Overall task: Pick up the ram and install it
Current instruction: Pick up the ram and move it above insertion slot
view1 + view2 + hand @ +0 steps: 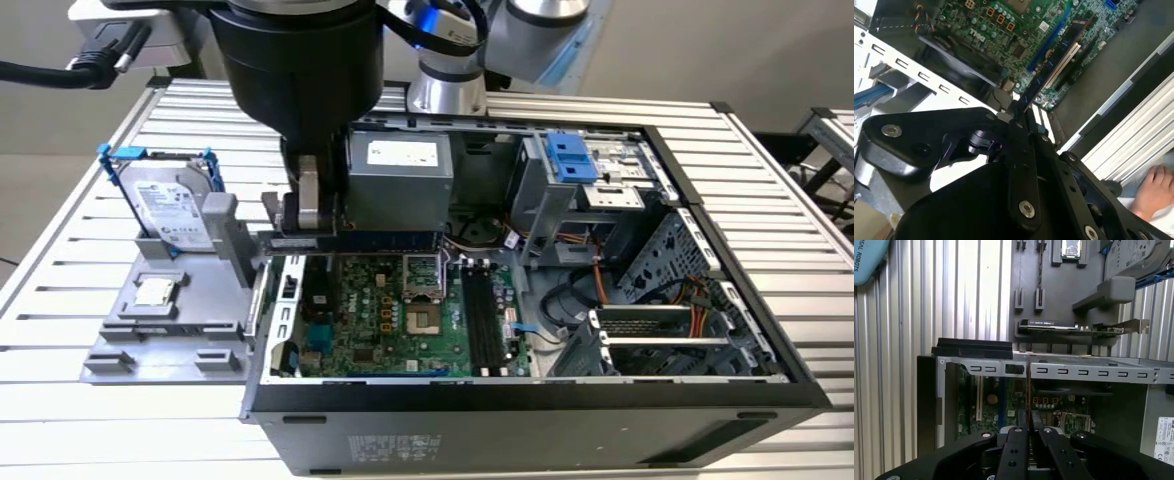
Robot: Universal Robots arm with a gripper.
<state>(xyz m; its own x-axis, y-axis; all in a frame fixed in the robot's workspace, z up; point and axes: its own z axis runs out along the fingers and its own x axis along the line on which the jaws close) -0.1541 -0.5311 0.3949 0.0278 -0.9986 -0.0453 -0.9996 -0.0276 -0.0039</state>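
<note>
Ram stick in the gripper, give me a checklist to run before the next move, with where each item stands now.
1. Grip: ok, the gripper is clamped on the ram.
2. Alignment: not ok, the ram lies crosswise to the black slots, to the exterior view's left of them.
3. Slots ready to take it: cannot tell.
4. People clear: not ok, a hand is beside the table.

Tool (1017,111) clamps ram (1059,57) above motherboard (1004,30); hand (1153,192) nearby.
</note>
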